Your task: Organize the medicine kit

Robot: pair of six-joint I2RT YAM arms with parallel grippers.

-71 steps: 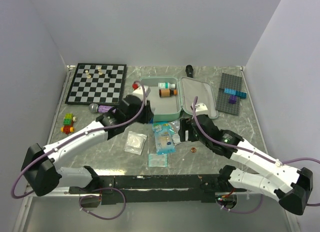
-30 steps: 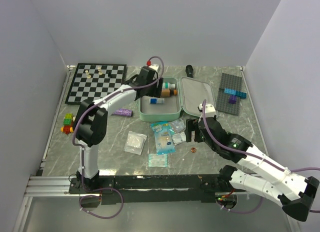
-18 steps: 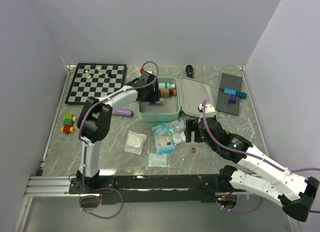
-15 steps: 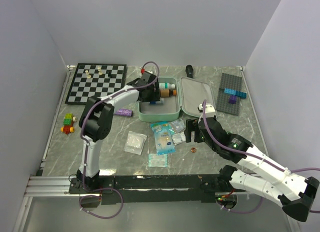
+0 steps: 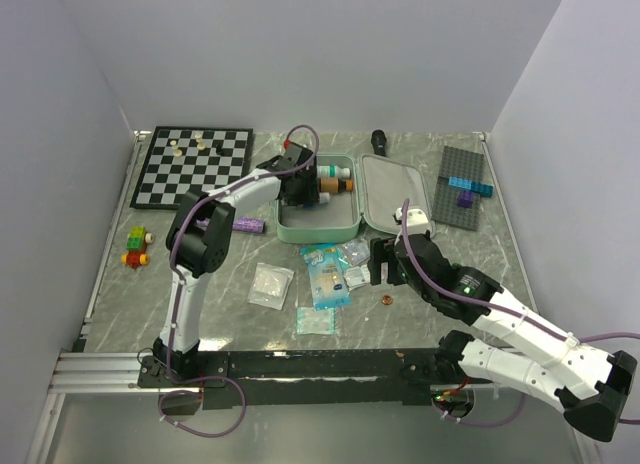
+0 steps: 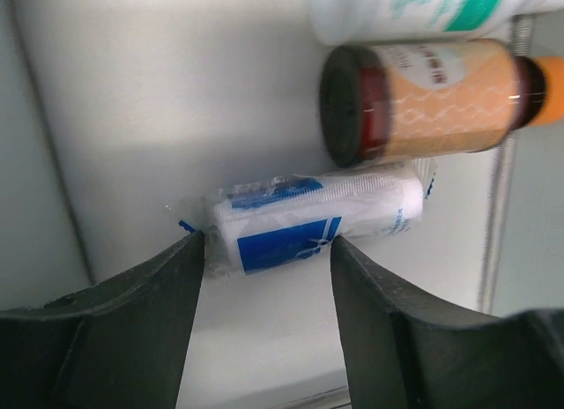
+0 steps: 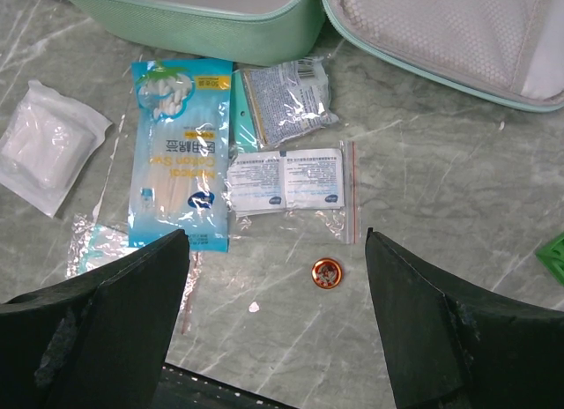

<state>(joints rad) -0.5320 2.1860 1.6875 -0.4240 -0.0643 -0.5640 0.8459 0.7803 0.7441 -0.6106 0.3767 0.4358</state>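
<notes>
The mint-green medicine kit (image 5: 318, 231) lies open at the back middle, its lid (image 5: 397, 192) flat to the right. It holds a white-and-green bottle (image 6: 423, 8), an amber bottle (image 6: 423, 100) and a wrapped white-and-blue roll (image 6: 317, 211) on the pale lining (image 6: 176, 92). My left gripper (image 5: 299, 191) is open inside the kit, its fingertips straddling the roll's left part (image 6: 267, 250) without gripping it. My right gripper (image 5: 378, 266) is open and empty above the table (image 7: 275, 241), over a pair of white sachets (image 7: 286, 180) and a blue swab pack (image 7: 181, 153).
A clear packet (image 7: 284, 92), a gauze pad (image 7: 48, 145) and a small orange disc (image 7: 326, 272) lie in front of the kit. A chessboard (image 5: 193, 164), a purple tube (image 5: 246, 225) and toy bricks (image 5: 135, 247) are on the left. A grey baseplate (image 5: 462, 184) is at the right.
My left gripper moved from above the kit's left wall down into the kit. The wrapped roll now lies in the kit. The right arm has barely moved.
</notes>
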